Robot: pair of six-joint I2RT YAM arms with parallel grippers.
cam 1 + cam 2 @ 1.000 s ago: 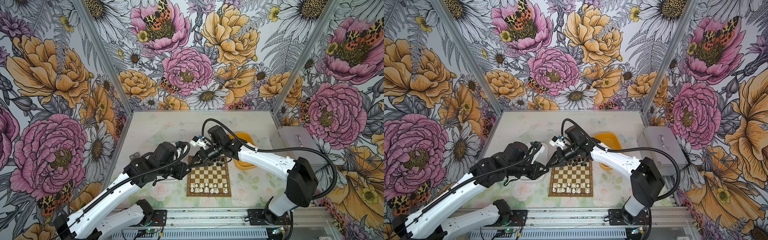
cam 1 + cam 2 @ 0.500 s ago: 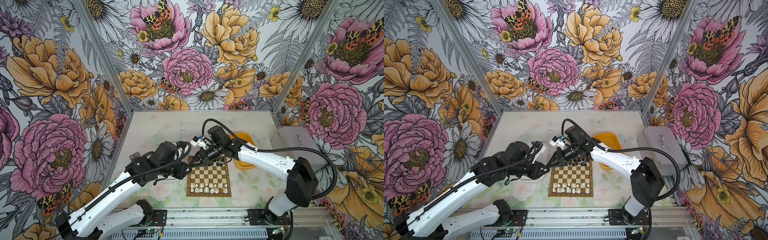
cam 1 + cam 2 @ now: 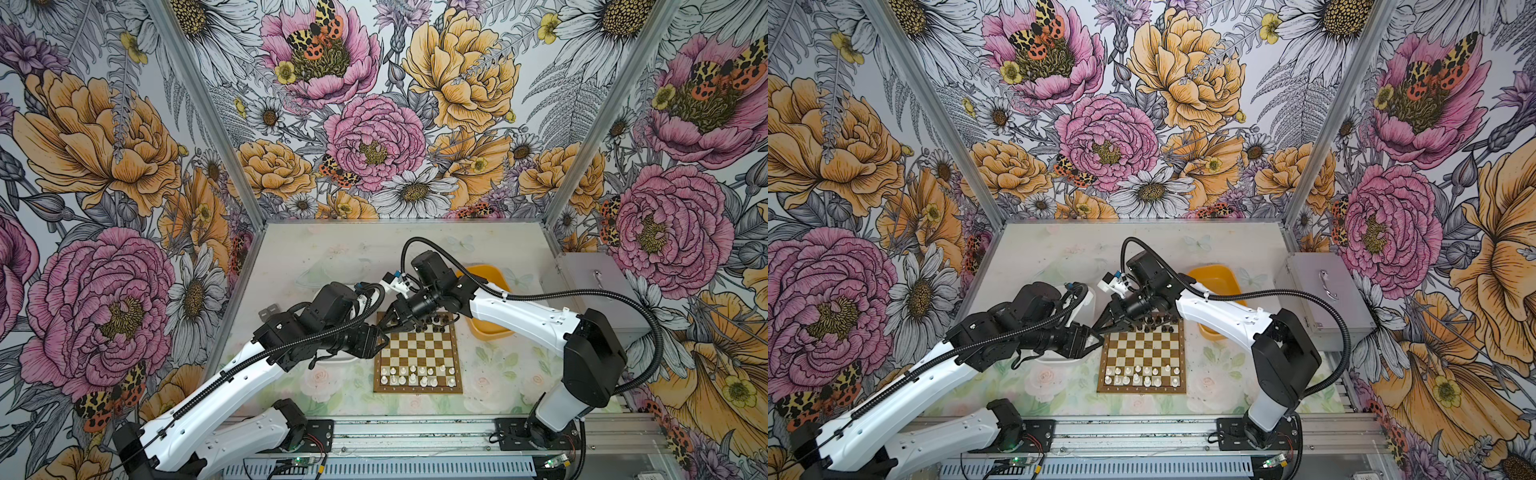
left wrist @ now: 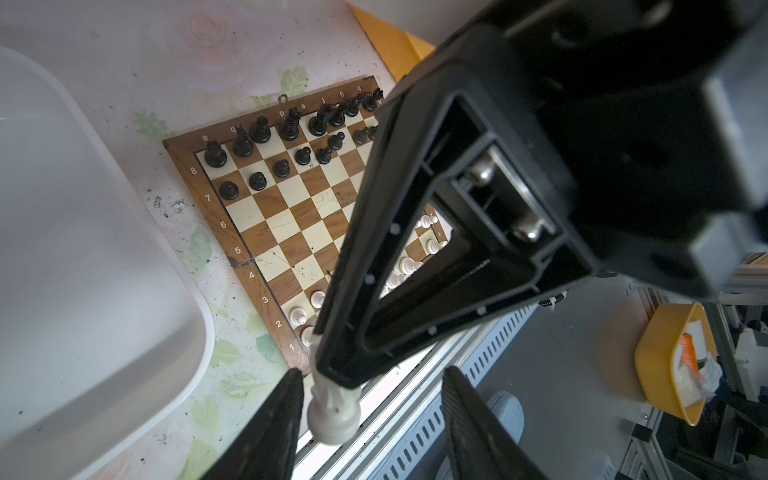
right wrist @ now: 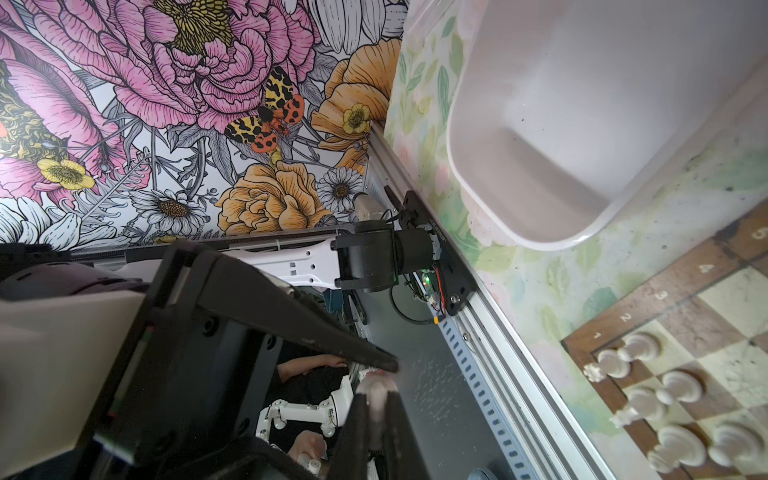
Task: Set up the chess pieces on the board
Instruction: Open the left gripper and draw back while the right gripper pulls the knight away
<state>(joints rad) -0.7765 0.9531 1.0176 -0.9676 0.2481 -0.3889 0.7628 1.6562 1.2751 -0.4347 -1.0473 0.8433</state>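
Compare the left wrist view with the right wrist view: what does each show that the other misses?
Only the left wrist view: the black pieces on rows 7 and 8 of the board, and a corner of the yellow tray. Only the right wrist view: the flowered wall and the left arm's base. Both: the white tray, white pieces standing on the board, and the right claw shut on a white piece, with the left claw open on either side of it.
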